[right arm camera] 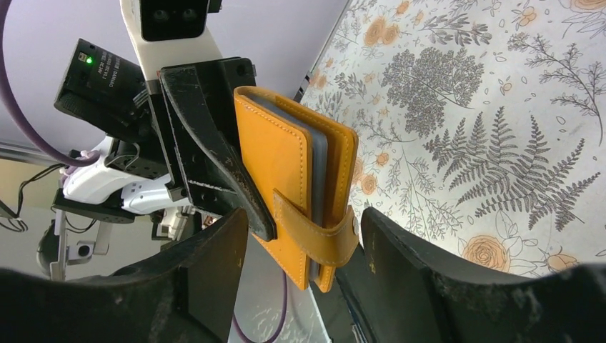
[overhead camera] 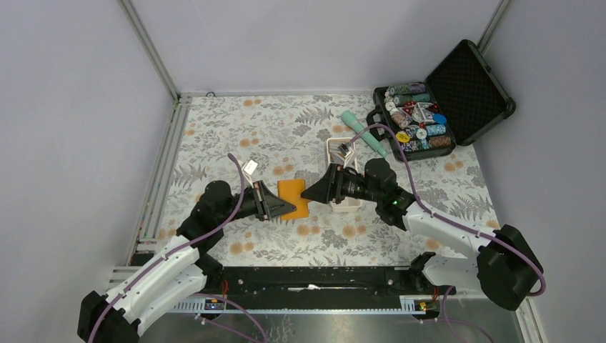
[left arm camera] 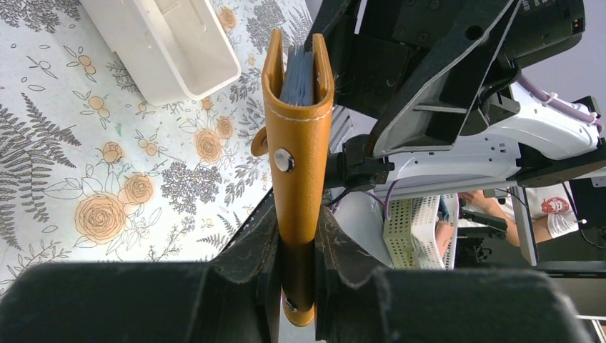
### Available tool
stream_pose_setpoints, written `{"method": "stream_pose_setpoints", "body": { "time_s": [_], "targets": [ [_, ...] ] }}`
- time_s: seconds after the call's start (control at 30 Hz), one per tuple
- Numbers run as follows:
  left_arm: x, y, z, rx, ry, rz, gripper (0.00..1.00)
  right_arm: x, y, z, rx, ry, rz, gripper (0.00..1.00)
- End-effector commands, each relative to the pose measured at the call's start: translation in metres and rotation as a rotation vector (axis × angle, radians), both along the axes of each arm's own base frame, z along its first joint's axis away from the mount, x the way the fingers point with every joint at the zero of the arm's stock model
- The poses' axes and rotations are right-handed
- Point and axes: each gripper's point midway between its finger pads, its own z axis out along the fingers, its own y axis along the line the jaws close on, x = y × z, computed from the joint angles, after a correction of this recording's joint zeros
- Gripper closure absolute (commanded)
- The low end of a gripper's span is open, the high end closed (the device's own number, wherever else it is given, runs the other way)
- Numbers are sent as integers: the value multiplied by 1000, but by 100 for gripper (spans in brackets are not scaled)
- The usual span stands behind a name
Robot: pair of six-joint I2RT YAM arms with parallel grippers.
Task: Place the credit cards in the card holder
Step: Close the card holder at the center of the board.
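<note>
Left jaws are pinching the closed card holder (left arm camera: 300, 193); right jaws are straddling its snap tab (right arm camera: 314, 239), spread, risking a tug twisting it free.

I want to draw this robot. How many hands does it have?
2. The left hand, on the left, squeezes the orange card holder. The right hand, opposite it, stands open around the holder's other end.

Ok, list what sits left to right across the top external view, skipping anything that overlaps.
Left pincer → orange leather-like booklet card holder → right pincer → teal plastic tube → open black hard case of poker chips.
</note>
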Motion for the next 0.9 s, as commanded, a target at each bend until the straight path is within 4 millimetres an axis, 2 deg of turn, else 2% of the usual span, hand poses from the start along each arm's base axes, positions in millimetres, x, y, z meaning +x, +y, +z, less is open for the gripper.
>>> {"method": "stream_pose_setpoints", "body": {
  "time_s": [0.0,0.57,0.6,0.67,0.7,0.77,0.8,0.87],
  "targets": [
    [6,-5,41,-66,-133,1,100,-4,11,29,65,-69,59,35],
    [4,-15,44,-73,-140,-27,100,-20,27,47,139,-86,131,50],
    [4,-16,43,-70,-139,-28,100,-20,27,49,142,-91,131,53],
    [5,-16,39,-55,-135,-19,99,-20,27,50,143,-105,133,71],
    [7,-15,37,-42,-133,-12,95,-21,26,49,141,-114,134,79],
    [8,-14,33,-16,-122,-2,77,-20,24,46,124,-152,127,93],
    [8,-13,30,-2,-107,1,54,-19,21,46,110,-181,119,100],
    [9,-9,26,36,-87,22,23,-17,16,45,73,-260,105,100]
  ]
}}
